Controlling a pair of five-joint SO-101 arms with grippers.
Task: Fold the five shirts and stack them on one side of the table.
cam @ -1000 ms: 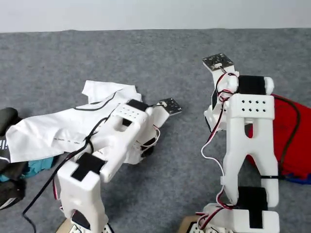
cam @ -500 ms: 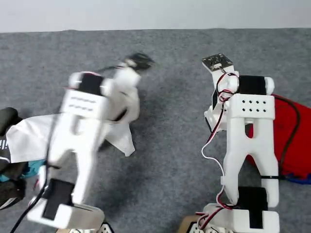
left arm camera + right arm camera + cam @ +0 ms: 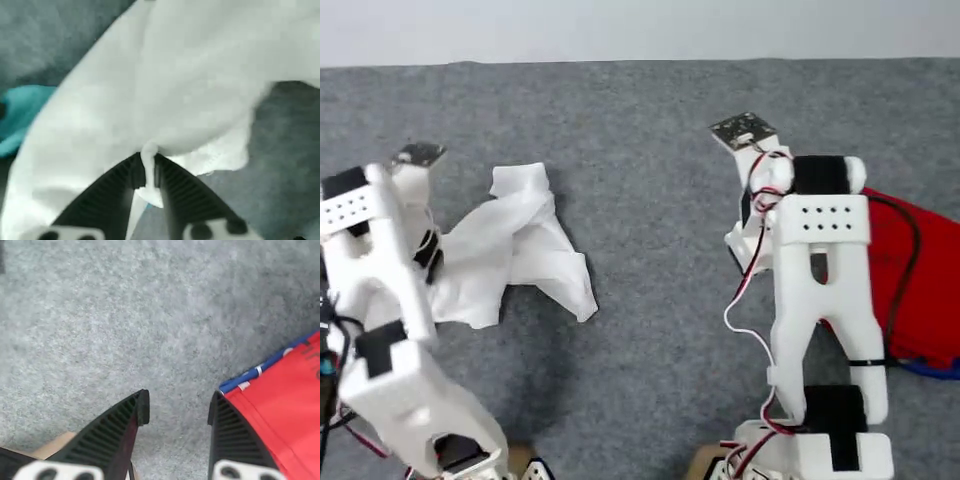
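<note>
At the tabletop's (image 3: 660, 340) left, your left jaws pinch the white shirt (image 3: 510, 250). Your right jaws gape beside the red shirt (image 3: 280, 405).

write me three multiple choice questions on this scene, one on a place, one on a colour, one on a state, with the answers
1. Where does the red shirt lie?
A. at the table's right edge
B. in the table's middle
C. at the table's far edge

2. What colour is the cloth in the left pincer?
A. yellow
B. white
C. green

3. How is the right pincer?
A. shut on the red shirt
B. shut on nothing
C. open

1 A, the high view shows it at that edge.
2 B, the white shirt is pinched between its jaws.
3 C, grey table shows in the wide gap between its jaws.
</note>
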